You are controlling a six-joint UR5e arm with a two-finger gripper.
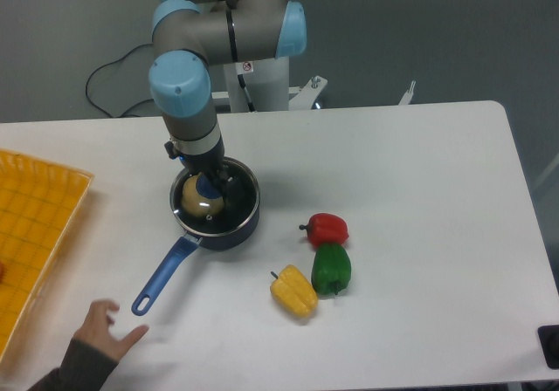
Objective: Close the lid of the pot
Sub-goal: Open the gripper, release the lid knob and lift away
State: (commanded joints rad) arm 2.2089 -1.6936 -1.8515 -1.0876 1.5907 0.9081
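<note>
One lid [212, 208] lies flat on the pot [216, 206], straight below my gripper [210, 185]. My jaws flank its blue knob; whether they pinch it I cannot tell. Pot's handle runs away toward the front-left.

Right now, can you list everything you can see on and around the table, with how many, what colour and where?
pot: one, dark navy with a long blue handle, left of centre on the table, handle pointing toward the front left
lid: one, clear glass with a blue knob, on the pot under the gripper
round object: one, tan, seen inside the pot through the glass
peppers: three, red, green and yellow, clustered right of the pot
tray: one, yellow mesh, left edge of the table
table: one, white
cable: one, black, behind the table
gripper: one, dark, down at the lid's knob
person's hand: one, bottom left, fingers spread near the handle's end
</note>
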